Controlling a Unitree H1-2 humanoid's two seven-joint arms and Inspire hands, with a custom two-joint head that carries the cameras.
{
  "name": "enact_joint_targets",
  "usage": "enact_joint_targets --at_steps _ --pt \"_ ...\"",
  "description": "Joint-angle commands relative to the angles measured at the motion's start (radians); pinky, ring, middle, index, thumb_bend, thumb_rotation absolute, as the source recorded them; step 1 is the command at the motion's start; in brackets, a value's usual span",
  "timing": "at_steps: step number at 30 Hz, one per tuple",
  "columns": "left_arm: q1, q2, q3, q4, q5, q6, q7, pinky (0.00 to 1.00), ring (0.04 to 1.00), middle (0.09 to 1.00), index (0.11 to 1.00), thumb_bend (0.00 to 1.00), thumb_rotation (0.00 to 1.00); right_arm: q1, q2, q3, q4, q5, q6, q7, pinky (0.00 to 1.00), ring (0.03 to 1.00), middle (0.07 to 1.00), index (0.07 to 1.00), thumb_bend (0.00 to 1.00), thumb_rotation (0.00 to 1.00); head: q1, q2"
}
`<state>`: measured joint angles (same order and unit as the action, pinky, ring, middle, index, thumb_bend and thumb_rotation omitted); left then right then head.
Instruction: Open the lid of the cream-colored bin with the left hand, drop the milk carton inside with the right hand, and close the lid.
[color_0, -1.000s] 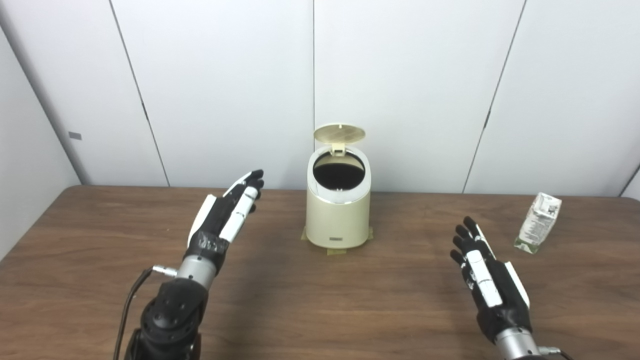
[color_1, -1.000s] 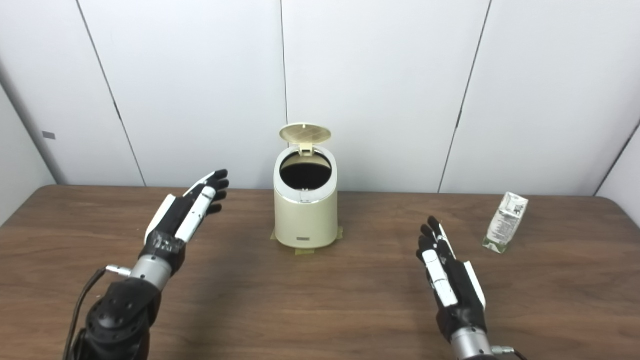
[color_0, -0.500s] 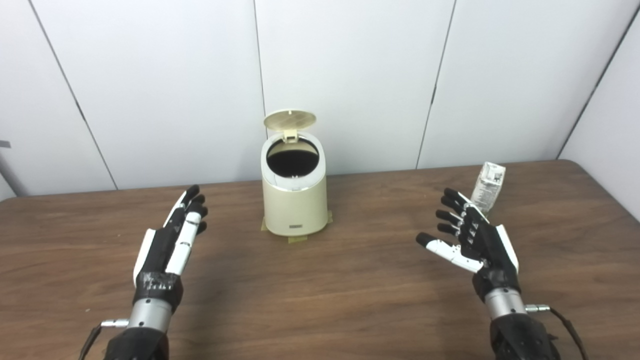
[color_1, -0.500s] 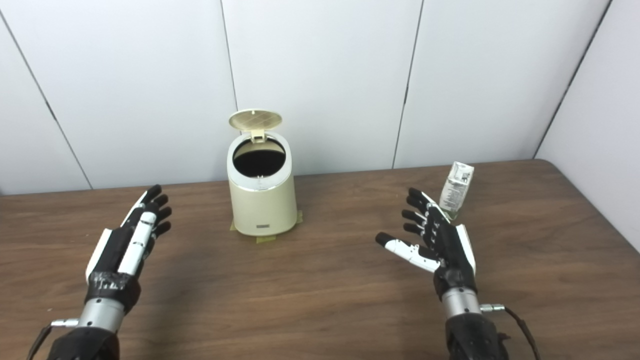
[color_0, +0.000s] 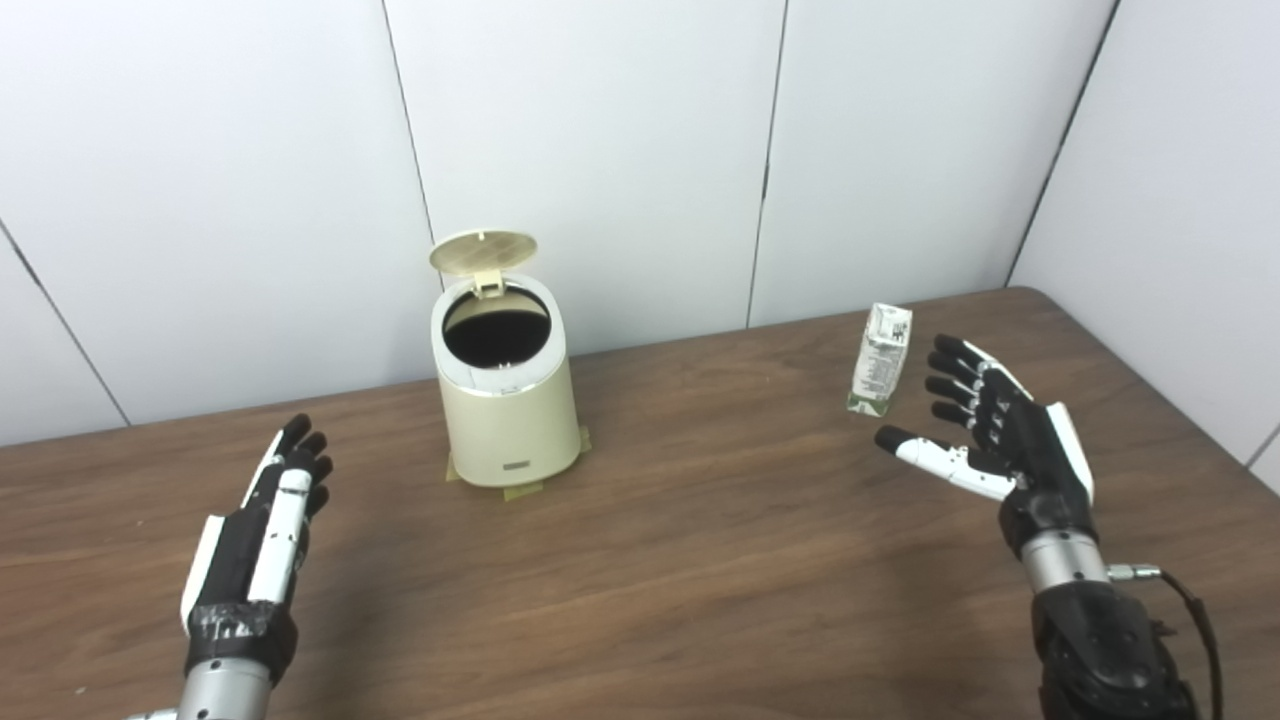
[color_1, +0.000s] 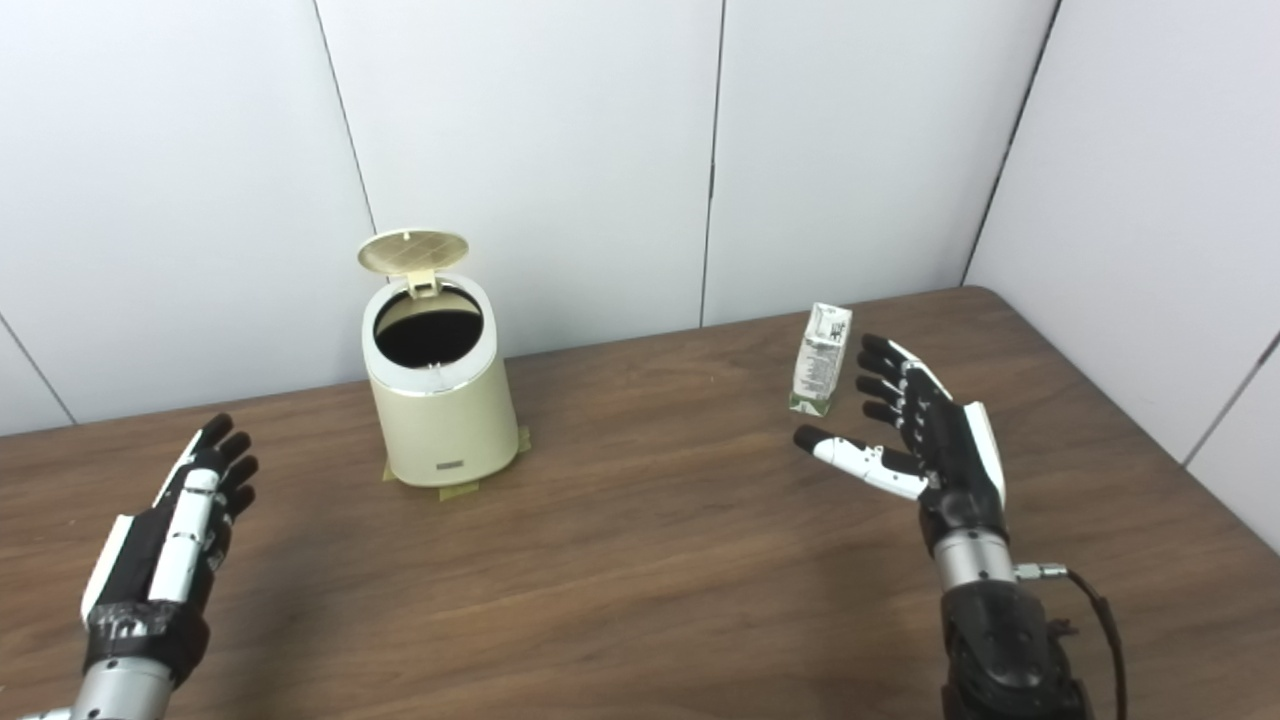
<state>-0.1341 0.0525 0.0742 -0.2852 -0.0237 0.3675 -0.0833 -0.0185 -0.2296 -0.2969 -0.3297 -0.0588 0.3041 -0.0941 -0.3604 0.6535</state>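
Presently on the brown wooden table (color_0: 700, 560): one cream-colored bin (color_0: 508, 420), standing upright toward the back left, its base sitting on strips of tape (color_0: 522, 491). Its round lid (color_0: 483, 251) is tipped up and back on the rear hinge, showing a dark interior. One milk carton (color_0: 880, 359), white with green print, stands upright toward the right rear, well apart from the bin.

Left hand (color_0: 256, 535): held above the near left of the table, fingers extended and slightly apart, holding nothing, well apart from the bin.

Right hand (color_0: 990, 435): just beside the carton on its right and nearer side, fingers spread, thumb (color_0: 925, 452) stretched out toward the left below the carton; it holds nothing and does not touch the carton.

Backdrop: white wall panels (color_0: 600, 150) behind and to the right.
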Motion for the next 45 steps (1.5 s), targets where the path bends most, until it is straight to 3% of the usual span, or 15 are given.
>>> enact_joint_targets --at_steps 1,9,13,16,19,25,28,36,45 --pt "-0.036 0.008 -0.002 -0.028 -0.009 -0.029 0.002 0.99 0.97 0.969 0.982 0.36 0.84 -0.051 -0.05 -0.01 -0.007 -0.031 -0.006 -0.006 0.76 0.806 0.844 0.841 0.78 0.24 -0.005 -0.001" --pt "-0.037 0.029 -0.011 -0.028 -0.021 -0.031 -0.008 1.0 0.987 0.988 0.999 0.32 0.9 -0.164 -0.169 -0.012 0.131 -0.1 -0.012 -0.016 0.78 0.842 0.856 0.854 0.87 0.26 -0.019 -0.004" --pt "-0.035 0.037 -0.01 -0.035 -0.028 -0.025 -0.013 1.0 0.985 0.99 1.0 0.32 0.9 -0.232 -0.194 0.012 0.196 -0.144 0.025 -0.023 0.65 0.74 0.877 0.877 0.84 0.18 -0.027 -0.008" --pt "-0.034 0.044 -0.01 -0.043 -0.037 -0.019 -0.017 1.0 0.988 0.993 1.0 0.3 0.89 -0.289 -0.224 0.041 0.279 -0.176 0.036 -0.014 0.52 0.748 0.882 0.893 0.84 0.16 -0.025 -0.008" --pt "-0.03 0.053 -0.016 -0.062 -0.031 -0.003 -0.02 1.0 0.988 0.994 1.0 0.3 0.9 -0.336 -0.246 0.058 0.352 -0.186 0.029 -0.011 0.47 0.785 0.893 0.891 0.84 0.12 -0.012 -0.005" --pt "-0.023 0.066 -0.016 -0.095 -0.042 0.026 -0.021 1.0 0.979 0.983 1.0 0.31 0.86 -0.409 -0.293 0.094 0.457 -0.214 0.048 -0.005 0.58 0.839 0.881 0.881 0.86 0.13 0.0 0.0" --pt "-0.017 0.076 -0.02 -0.112 -0.034 0.038 -0.023 0.99 0.98 0.982 1.0 0.3 0.86 -0.439 -0.309 0.118 0.497 -0.228 0.053 0.003 0.76 0.856 0.888 0.889 0.89 0.14 -0.002 0.0" --pt "-0.011 0.084 -0.032 -0.123 -0.031 0.044 -0.028 1.0 0.988 0.989 1.0 0.29 0.91 -0.497 -0.346 0.186 0.603 -0.258 0.018 0.023 0.78 0.869 0.893 0.875 0.92 0.11 0.009 0.0" --pt "-0.018 0.081 -0.023 -0.131 -0.037 0.056 -0.025 1.0 0.996 0.994 1.0 0.27 0.92 -0.511 -0.324 0.199 0.638 -0.225 0.008 0.038 0.72 0.857 0.876 0.863 0.94 0.08 0.008 0.006"
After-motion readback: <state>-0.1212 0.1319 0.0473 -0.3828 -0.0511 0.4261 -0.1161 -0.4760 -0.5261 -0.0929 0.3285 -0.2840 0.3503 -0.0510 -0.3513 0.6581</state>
